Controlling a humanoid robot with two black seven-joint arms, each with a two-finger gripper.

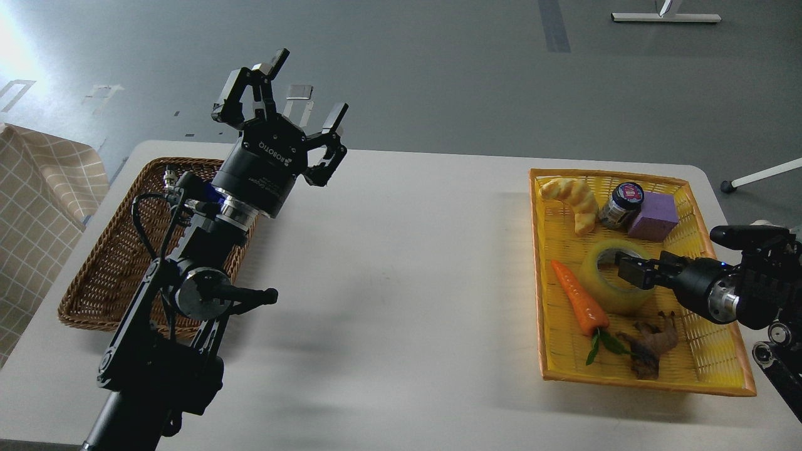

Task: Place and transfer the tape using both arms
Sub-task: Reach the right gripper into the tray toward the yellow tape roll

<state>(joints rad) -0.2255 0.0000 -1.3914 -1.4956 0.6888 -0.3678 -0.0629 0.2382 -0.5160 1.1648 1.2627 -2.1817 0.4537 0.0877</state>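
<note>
The tape (600, 289), a yellow translucent roll with a grey-white core, lies flat in the middle of the yellow basket (645, 376) at the right of the table. My right gripper (631, 273) reaches in from the right, over the roll's hole and right rim. It is dark and seen from the side. My left gripper (308, 86) is open and empty, raised high over the table's back left, pointing up.
In the yellow basket around the tape lie a carrot (579, 299), a bread piece (573, 197), a dark jar (620, 203), a purple block (653, 216) and a brown figure (651, 344). A brown wicker basket (106, 263) stands at left, behind my left arm.
</note>
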